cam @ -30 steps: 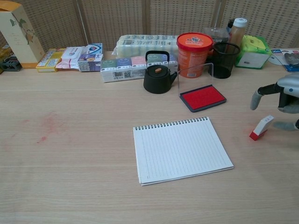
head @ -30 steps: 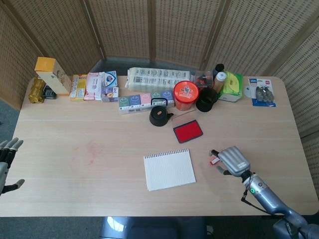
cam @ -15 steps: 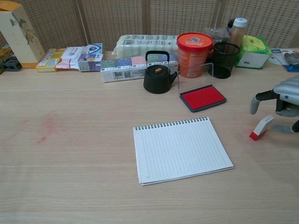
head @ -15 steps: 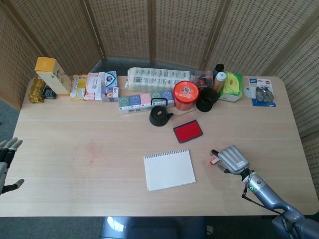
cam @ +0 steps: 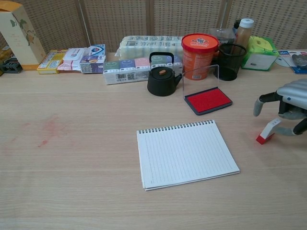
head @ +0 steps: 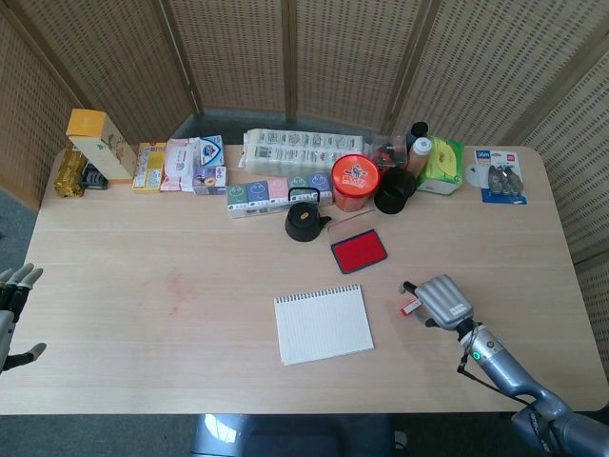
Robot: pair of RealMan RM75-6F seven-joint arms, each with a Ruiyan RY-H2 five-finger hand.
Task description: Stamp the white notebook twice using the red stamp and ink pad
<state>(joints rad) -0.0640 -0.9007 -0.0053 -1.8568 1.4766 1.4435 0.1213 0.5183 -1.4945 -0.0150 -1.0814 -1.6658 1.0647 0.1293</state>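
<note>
The red stamp (cam: 267, 131) lies tilted on the counter (head: 143, 324), well to the right of the white notebook (cam: 184, 153), with its red end down toward the notebook side. The right hand (cam: 288, 105) hangs over it with fingers (cam: 259, 104) curled downward around the stamp (whether they actually touch it cannot be told from either view). The spiral-bound notebook lies flat and open near the counter's front middle, its lined page blank. Behind it, between notebook and black teapot (cam: 161, 74), sits the ink pad (cam: 208, 100), its red surface exposed and clear lid standing up. An orange tub (cam: 199, 56) and a black mesh cup (cam: 231, 62) stand behind the pad. The left hand (head: 13, 307) stays off the counter's left edge, fingers spread, holding nothing.
</note>
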